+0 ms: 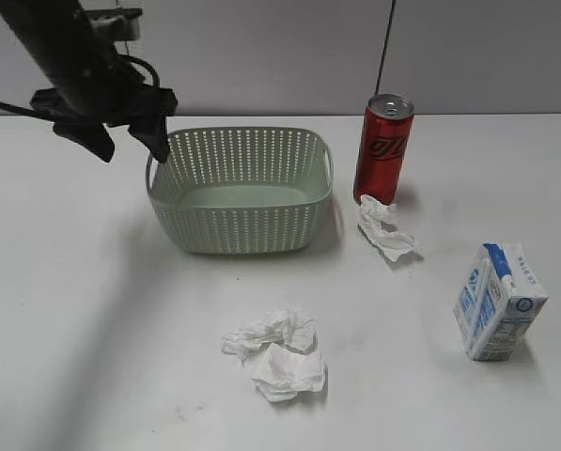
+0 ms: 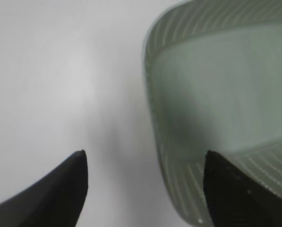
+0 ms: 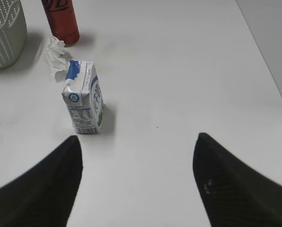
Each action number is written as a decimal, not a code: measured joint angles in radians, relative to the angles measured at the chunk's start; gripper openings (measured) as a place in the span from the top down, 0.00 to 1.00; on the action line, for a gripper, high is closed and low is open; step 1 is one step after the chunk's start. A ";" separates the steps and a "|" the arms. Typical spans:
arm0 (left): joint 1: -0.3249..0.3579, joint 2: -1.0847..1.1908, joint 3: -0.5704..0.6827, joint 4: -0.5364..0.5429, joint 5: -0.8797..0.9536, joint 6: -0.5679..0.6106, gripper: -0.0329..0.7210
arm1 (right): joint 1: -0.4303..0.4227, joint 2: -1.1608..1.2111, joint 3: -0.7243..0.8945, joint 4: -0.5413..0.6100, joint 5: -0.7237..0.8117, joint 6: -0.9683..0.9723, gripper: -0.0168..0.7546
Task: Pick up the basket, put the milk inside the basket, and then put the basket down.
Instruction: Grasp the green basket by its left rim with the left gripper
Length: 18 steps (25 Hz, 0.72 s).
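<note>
White bench (image 1: 92,357), matte and faintly scuffed, running back to a plain grey wall (image 1: 261,47). Far edge visible along that wall; right edge seen in the right wrist view, dropping off beside grey flooring.

Basket (image 1: 241,193) standing upright toward the back, left of centre, nothing inside. Red can (image 1: 382,148) upright just right of the basket, apart from it. Crumpled tissue (image 1: 385,228) touching or nearly touching the can's base in front. Two more tissue wads (image 1: 275,355) bunched together in front of the basket, well apart from it. Milk (image 1: 498,301) upright near the right side, well apart from basket and can, blue strip on top.

Left hand (image 1: 128,129) hanging above the basket's left rim, jaws spread wide; in the left wrist view one finger over bare bench, the other over the basket's wall (image 2: 178,161), gripping nothing. Right hand (image 3: 138,179) open too, fingers wide apart, well short of the milk (image 3: 84,97), holding nothing.

Broad bare bench along the left, the front edge, and between milk and right edge.
</note>
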 joint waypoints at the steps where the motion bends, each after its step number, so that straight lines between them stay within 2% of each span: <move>1: -0.003 0.032 -0.027 -0.002 0.009 -0.009 0.18 | 0.000 0.000 0.000 0.000 0.000 0.000 0.26; 6: -0.019 0.126 -0.113 -0.024 0.006 -0.019 0.18 | 0.000 0.000 0.000 0.000 0.000 0.000 0.26; 18: -0.019 0.236 -0.116 -0.019 -0.006 -0.084 0.20 | 0.000 0.000 0.000 0.000 0.000 0.000 0.26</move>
